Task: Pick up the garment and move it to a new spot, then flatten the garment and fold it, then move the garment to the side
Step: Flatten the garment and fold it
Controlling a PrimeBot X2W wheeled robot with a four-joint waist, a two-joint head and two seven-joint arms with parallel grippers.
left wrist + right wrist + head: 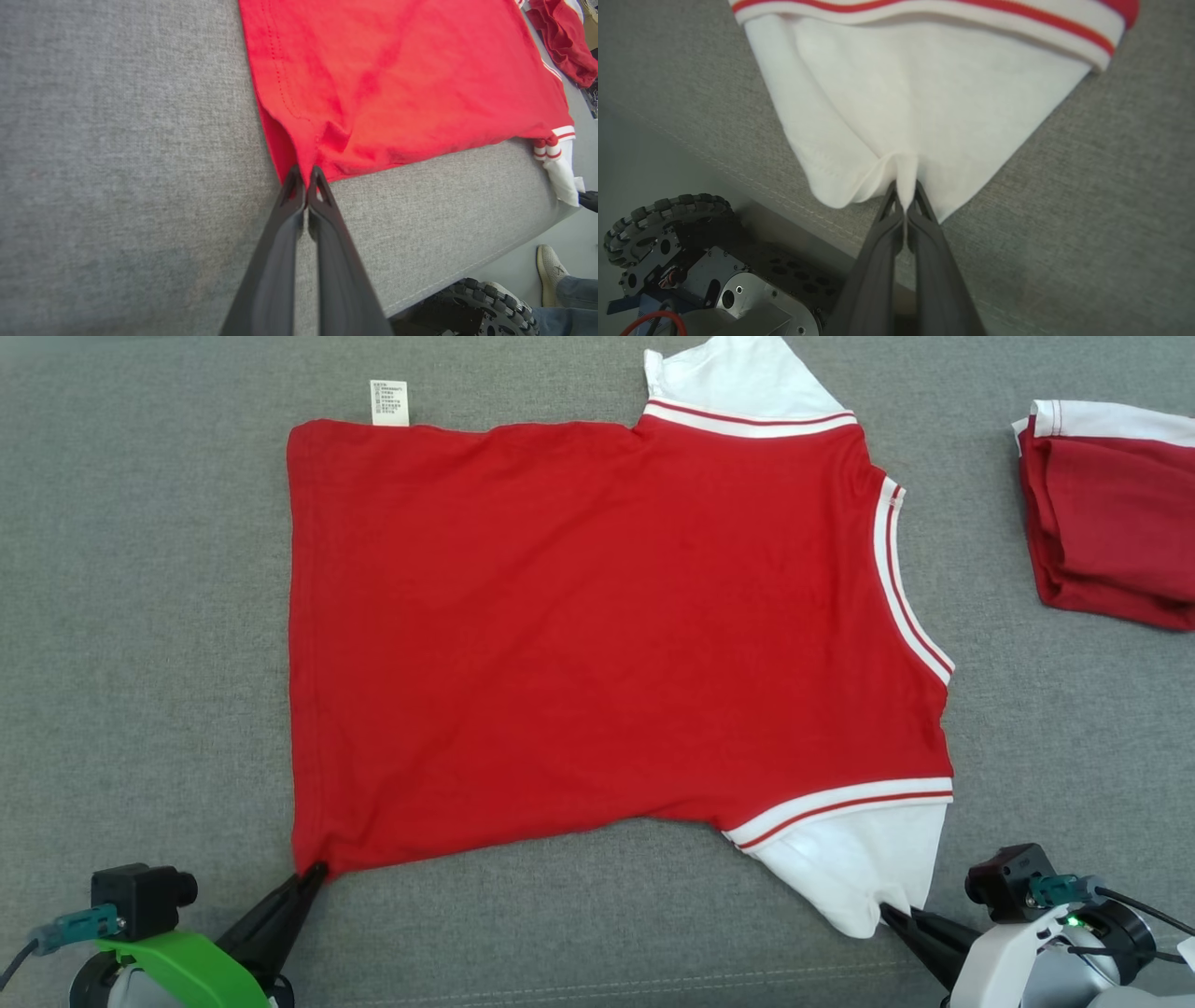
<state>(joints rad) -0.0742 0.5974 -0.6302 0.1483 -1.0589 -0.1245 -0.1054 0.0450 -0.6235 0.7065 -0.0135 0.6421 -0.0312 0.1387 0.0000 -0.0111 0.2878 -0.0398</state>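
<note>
grey fabric surface (140,616) bears the red garment (579,635) — left tool (317,870) and right tool (885,910) each clamped on its near edge.

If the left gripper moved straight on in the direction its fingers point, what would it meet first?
The red garment: the left gripper is shut on its near hem corner, so it would probably just bunch that cloth ahead.

It looked like a robot-testing workroom: a grey cloth-covered bench (140,616) with a stitched edge, and beside that bench smooth floor (514,268) and a person's shoe (551,273).
</note>
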